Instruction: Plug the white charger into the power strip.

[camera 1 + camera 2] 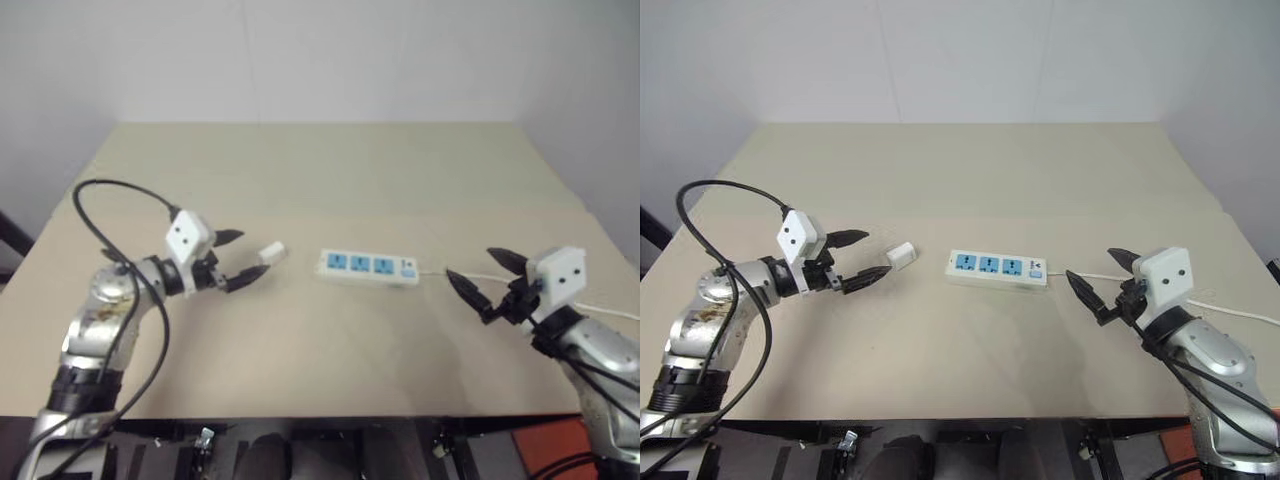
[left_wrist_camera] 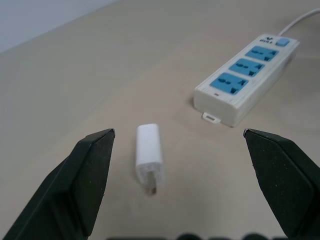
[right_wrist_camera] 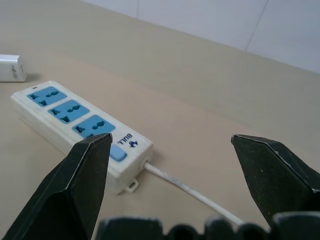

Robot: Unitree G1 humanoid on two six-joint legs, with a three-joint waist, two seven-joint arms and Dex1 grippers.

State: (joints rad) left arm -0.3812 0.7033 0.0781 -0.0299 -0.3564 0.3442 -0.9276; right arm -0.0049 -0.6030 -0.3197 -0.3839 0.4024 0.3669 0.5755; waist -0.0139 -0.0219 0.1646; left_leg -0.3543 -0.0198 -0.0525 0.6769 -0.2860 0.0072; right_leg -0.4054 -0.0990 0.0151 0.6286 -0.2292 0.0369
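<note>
The white charger (image 1: 272,252) lies flat on the table, just left of the power strip (image 1: 368,267), a white bar with three blue sockets. My left gripper (image 1: 241,259) is open, and the charger (image 2: 149,156) rests on the table just ahead of its fingertips, apart from them. To the right of the strip my right gripper (image 1: 481,279) is open, hovering over the strip's thin white cord (image 3: 190,188) near the switch end. The strip (image 2: 247,77) lies beyond the charger in the left wrist view.
The beige table (image 1: 320,180) stretches wide behind the strip. The cord (image 1: 1230,312) runs off toward the table's right edge. A black cable (image 1: 120,200) loops above my left arm.
</note>
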